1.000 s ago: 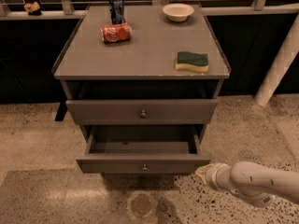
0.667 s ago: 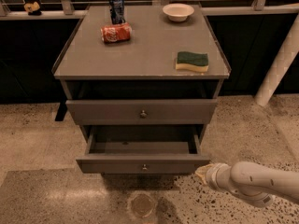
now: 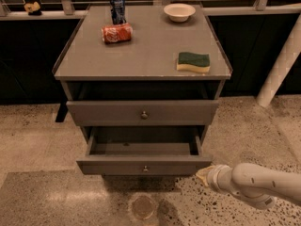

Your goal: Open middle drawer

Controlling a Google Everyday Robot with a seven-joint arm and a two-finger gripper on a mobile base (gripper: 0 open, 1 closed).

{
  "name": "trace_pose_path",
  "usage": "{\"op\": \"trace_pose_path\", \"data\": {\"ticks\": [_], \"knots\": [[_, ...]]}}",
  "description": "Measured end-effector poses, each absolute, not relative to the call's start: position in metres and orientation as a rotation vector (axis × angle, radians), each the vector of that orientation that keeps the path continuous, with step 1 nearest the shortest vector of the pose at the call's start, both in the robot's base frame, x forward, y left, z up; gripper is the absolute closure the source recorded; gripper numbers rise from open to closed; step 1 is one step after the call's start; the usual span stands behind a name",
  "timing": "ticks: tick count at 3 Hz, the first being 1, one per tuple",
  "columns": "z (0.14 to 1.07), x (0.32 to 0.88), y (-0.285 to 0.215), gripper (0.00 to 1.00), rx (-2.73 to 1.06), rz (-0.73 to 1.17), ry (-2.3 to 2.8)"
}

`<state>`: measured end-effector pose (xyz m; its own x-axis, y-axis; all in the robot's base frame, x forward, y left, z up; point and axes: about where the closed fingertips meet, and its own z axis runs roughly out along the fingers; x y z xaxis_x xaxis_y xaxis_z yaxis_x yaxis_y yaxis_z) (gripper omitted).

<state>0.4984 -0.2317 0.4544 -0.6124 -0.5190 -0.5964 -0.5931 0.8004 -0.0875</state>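
The middle drawer [image 3: 144, 165] stands pulled out of the grey cabinet [image 3: 141, 55], and its plain grey inside shows behind the flat front. A small round knob [image 3: 145, 168] sits at the centre of that front. Above it is the taller-fronted drawer [image 3: 142, 112], pulled out only slightly, with its own knob. My gripper [image 3: 203, 175] is at the end of the white arm [image 3: 258, 185] coming in from the lower right. It hangs just off the middle drawer's front right corner, to the right of the knob and apart from it.
On the cabinet top are an upright blue can [image 3: 117, 8], a red can [image 3: 117, 33] lying on its side, a white bowl [image 3: 179, 12] and a green-and-yellow sponge [image 3: 193, 62]. A white pole [image 3: 280, 69] leans at the right. A round floor mark [image 3: 142, 206] lies before the cabinet.
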Motion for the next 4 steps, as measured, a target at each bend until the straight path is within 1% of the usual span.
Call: {"op": "trace_pose_path", "data": {"ticks": [1, 2, 3, 4], "knots": [[0.454, 0.498, -0.232, 0.22, -0.819, 0.156, 2.364], [0.454, 0.509, -0.230, 0.01, -0.866, 0.120, 2.374], [0.456, 0.530, -0.226, 0.00, -0.995, 0.023, 2.371], [0.456, 0.557, -0.200, 0.00, -1.200, -0.045, 2.315]]}}
